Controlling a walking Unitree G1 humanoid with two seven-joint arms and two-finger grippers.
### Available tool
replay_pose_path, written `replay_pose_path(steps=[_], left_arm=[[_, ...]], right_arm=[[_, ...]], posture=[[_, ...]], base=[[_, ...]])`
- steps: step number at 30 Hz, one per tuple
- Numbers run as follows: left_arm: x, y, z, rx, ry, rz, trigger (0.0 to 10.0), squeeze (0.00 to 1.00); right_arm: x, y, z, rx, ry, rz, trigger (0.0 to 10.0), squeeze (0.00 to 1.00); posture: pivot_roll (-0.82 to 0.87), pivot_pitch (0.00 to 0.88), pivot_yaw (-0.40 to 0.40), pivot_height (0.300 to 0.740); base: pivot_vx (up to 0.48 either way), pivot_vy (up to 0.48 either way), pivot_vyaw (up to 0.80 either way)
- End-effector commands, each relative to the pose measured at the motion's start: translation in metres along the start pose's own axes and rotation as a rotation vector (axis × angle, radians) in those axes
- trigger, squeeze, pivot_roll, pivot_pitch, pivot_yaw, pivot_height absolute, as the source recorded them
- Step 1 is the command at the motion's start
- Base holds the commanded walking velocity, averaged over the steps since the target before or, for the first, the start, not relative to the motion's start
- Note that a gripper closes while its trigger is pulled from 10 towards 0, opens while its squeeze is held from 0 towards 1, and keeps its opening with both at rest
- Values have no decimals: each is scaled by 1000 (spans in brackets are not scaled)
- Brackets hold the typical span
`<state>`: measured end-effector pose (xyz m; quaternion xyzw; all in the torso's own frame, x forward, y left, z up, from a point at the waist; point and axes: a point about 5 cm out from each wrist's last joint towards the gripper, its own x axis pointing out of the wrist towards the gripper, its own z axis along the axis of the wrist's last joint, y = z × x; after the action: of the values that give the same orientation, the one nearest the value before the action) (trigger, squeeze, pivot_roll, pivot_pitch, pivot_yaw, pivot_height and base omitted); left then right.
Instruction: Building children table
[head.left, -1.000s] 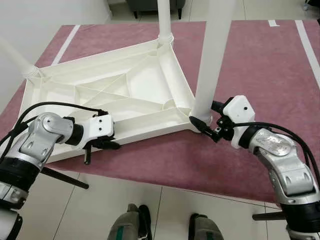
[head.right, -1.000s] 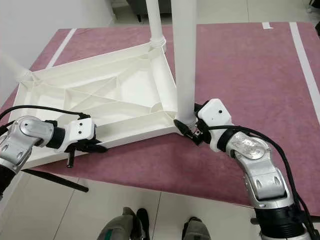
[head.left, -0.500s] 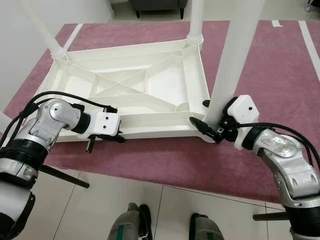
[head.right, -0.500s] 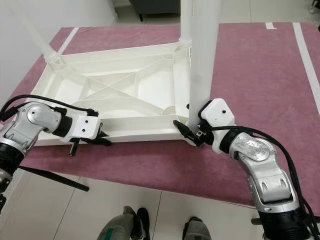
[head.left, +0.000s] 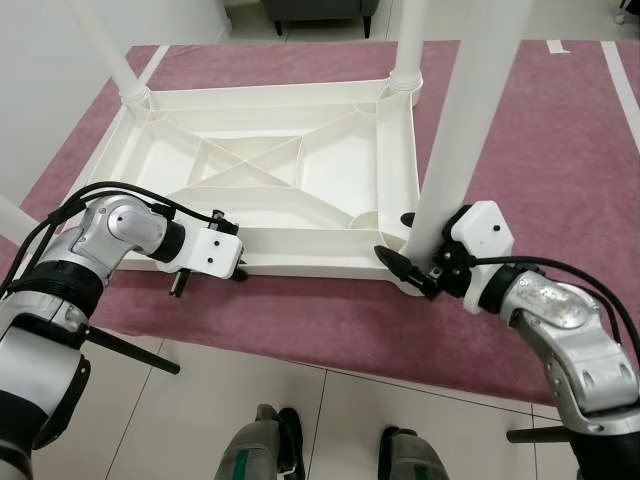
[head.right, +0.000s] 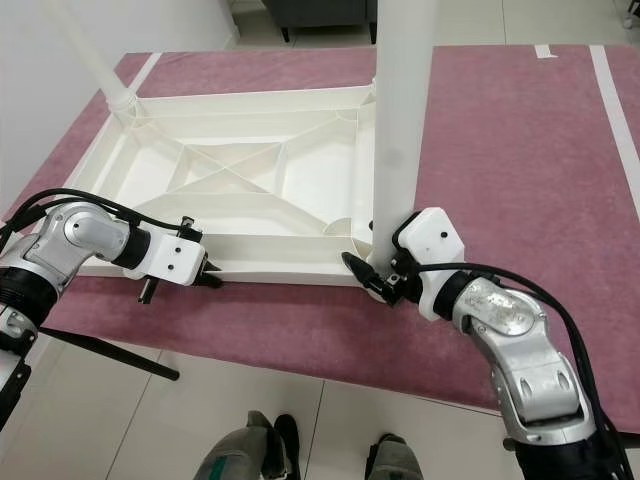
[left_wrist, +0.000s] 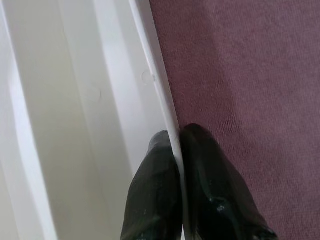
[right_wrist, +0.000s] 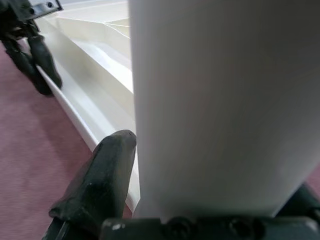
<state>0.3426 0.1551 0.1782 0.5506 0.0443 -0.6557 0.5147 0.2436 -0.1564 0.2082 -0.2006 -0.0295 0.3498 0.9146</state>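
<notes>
Tabletop (head.left: 270, 170): white, upside down on maroon rug (head.left: 540, 130), ribbed underside up.
Legs: upright in corner sockets; near-right leg (head.left: 460, 130) beside right claw.
Left claw (left_wrist: 175, 165): fingers pinched together on tabletop's near rim.
Right claw (head.left: 405, 272): fingers spread round base of near-right leg.

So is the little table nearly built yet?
Nearly. The white tabletop lies upside down on the purple rug, with far legs standing in two corners. The right gripper has its fingers spread round the near leg at its corner; the left gripper pinches the rim. The near-left corner's leg is already in place.
</notes>
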Motion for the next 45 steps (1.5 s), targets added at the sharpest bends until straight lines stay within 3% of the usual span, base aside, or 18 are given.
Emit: replay_pose_path(steps=[1,3,4,5,9,10,20,21,25,27,30,31,33,36,38,40,44,45], left_arm=[[4,34,31,266,-53,295,196,0],[3,35,29,253,-36,316,824,0],[2,38,26,240,-18,348,8314,0],[2,42,24,190,-21,390,10000,0],[3,44,21,109,-51,432,10000,0],[3,41,20,91,-68,422,10000,1000],[4,27,17,-55,-210,396,10000,1000],[2,28,18,-92,-246,429,10000,0],[0,32,17,-213,-308,542,10000,0],[0,33,7,-397,-339,687,10000,0],[1,31,2,-473,-338,760,10000,0],[0,22,-3,-644,-398,795,10000,0],[0,22,-3,-644,-398,795,10000,0],[-11,-10,39,-656,-723,507,10000,0],[-13,-17,52,-651,-791,433,10000,0],[-17,-26,65,-664,-846,377,10000,0],[-17,-28,69,-689,-852,389,10000,0],[-10,-27,66,-739,-810,424,10000,0]], right_arm=[[9,31,1,62,-27,149,10000,0],[8,36,1,71,-32,159,10000,0],[10,39,1,77,-36,155,10000,0],[15,38,1,89,-41,114,10000,0],[30,35,1,118,-55,2,10000,0],[34,34,0,121,-55,-24,10000,0],[43,29,1,145,-63,-107,10000,0],[44,29,1,148,-66,-105,10000,0],[44,30,1,153,-67,-113,10000,0],[44,29,0,161,-67,-137,10000,0],[44,28,0,164,-68,-152,10000,0],[44,28,0,166,-67,-168,10000,0],[44,28,0,166,-67,-168,10000,0],[43,26,-2,169,-62,-173,10000,0],[43,25,-3,168,-61,-172,10000,0],[44,23,-4,164,-61,-168,10000,0],[46,22,-4,161,-63,-166,10000,0],[46,21,-3,160,-65,-166,10000,0]], posture=[[-89,186,165,740],[-91,186,167,740],[-99,184,172,740],[-102,182,171,740],[-102,180,173,740],[-102,180,173,740],[-92,171,164,740],[-86,171,159,740],[-81,173,161,740],[-86,175,169,740],[-90,175,172,740],[-93,177,173,740],[-93,177,173,740],[-74,170,160,740],[-72,170,159,740],[-63,166,156,740],[-58,164,155,740],[-58,163,155,740]], base=[[0,0,0],[0,0,0],[0,0,0],[0,0,0],[0,0,0],[0,0,0],[0,0,0],[0,0,0],[0,0,0],[0,0,0],[0,0,0],[0,0,0],[0,0,0],[0,0,0],[0,0,0],[0,0,0],[0,0,0],[0,0,0]])
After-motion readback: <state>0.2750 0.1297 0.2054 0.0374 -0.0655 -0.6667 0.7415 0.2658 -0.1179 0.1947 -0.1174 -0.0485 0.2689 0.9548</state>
